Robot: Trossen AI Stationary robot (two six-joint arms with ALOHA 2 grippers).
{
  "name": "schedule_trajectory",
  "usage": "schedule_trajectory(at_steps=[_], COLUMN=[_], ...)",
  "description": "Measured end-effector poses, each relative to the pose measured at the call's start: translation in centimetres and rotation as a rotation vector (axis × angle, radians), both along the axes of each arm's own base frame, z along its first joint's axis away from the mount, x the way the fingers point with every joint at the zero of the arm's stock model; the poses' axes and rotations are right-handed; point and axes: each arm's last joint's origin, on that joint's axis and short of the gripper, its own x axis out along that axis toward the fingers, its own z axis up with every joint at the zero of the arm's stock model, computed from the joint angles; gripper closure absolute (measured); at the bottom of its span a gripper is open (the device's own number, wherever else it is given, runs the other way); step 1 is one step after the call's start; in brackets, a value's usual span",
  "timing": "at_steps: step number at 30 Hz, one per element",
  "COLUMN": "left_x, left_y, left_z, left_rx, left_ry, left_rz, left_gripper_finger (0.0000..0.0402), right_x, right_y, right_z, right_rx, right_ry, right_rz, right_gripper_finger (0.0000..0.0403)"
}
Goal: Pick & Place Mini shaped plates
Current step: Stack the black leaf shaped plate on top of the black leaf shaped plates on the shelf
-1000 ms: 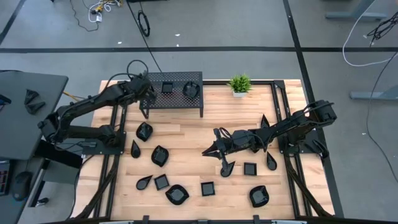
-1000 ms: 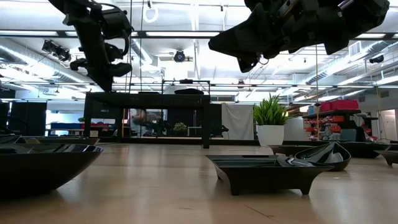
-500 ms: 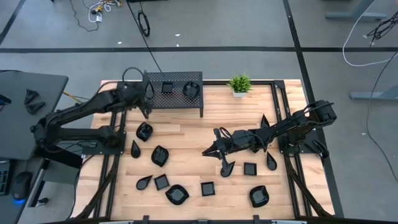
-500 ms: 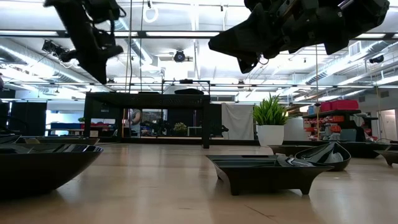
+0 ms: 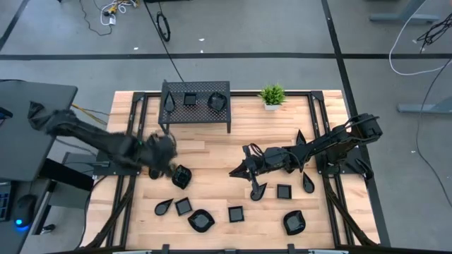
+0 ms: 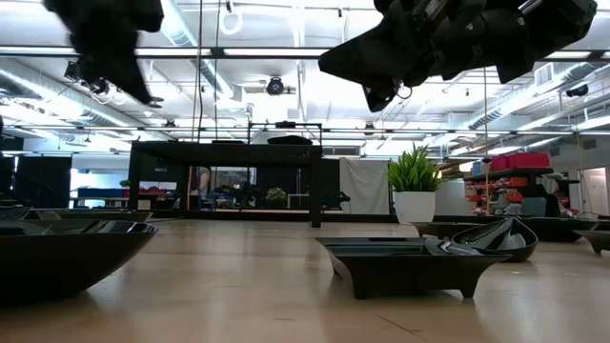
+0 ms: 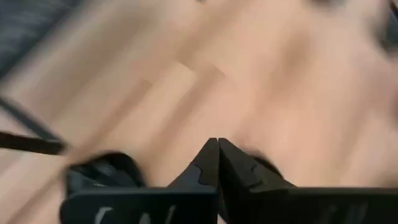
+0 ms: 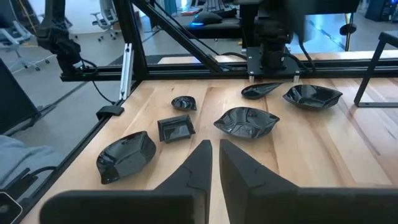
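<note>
Two dark arms work over a wooden bench [image 5: 212, 152] scattered with small glossy black plates.

The left hand [image 5: 161, 149] is blurred over the bench's left side, its fingers pressed together and empty in the left wrist view. A rounded plate [image 5: 181, 176] lies just beside it at about 5 o'clock. Another dark dish shows under that hand in the wrist view, too blurred to tell its shape.

The right hand [image 5: 236, 170] hangs near the bench's centre, fingers a narrow slit apart and holding nothing. A teardrop plate [image 5: 258, 190] lies close at its 5 o'clock and a square plate [image 5: 283, 191] beyond that.

More plates lie along the near edge at 6 o'clock. Three plates sit on a black perforated rack [image 5: 196, 104] at 12 o'clock, with a small potted plant [image 5: 272, 95] to the rack's right.
</note>
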Motion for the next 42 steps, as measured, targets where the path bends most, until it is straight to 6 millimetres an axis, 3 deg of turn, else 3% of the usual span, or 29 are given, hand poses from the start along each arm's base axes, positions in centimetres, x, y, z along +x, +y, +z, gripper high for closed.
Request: schedule_trajectory(at_steps=[7,15,24,29,42], left_x=[0.3,1.4,3.3,3.8,3.8], left_y=[-5.3,-8.5,-9.2,-9.6,-9.6], left_z=[-3.2,-7.5,-10.4,-11.1,-11.4], left_rx=[-0.046,0.108,0.329,0.302,0.315], left_ry=[0.222,0.430,0.453,0.472,0.480], left_rz=[-0.272,-0.534,-0.609,-0.689,-0.685], left_gripper_finger=[0.0398,0.0362,0.0285,0.0283,0.0297], right_x=[0.0,0.0,0.1,0.1,0.1], right_y=[0.0,0.0,-0.2,-0.4,-0.4], right_z=[0.1,0.1,0.1,0.1,0.1], right_rx=[0.001,-0.002,-0.030,-0.033,-0.039], right_ry=[-0.005,-0.010,-0.020,-0.020,-0.022], right_rz=[0.000,0.001,-0.001,-0.008,-0.003], right_gripper_finger=[0.0371,0.0371,0.0371,0.0371,0.0371])
